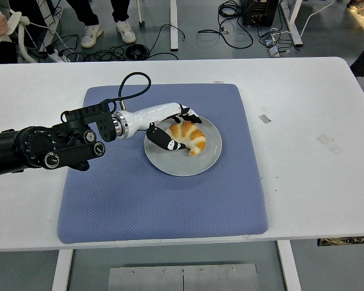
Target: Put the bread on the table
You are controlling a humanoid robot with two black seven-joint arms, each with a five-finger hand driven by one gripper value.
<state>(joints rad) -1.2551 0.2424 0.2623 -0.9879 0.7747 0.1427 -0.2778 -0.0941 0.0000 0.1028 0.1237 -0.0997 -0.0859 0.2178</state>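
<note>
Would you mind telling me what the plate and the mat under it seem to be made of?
Plate: probably glazed ceramic or melamine; smooth grey surface with a faint sheen. Mat: likely fabric or foam; blue, matte, with a fine dimpled weave and soft rounded corners.
</note>
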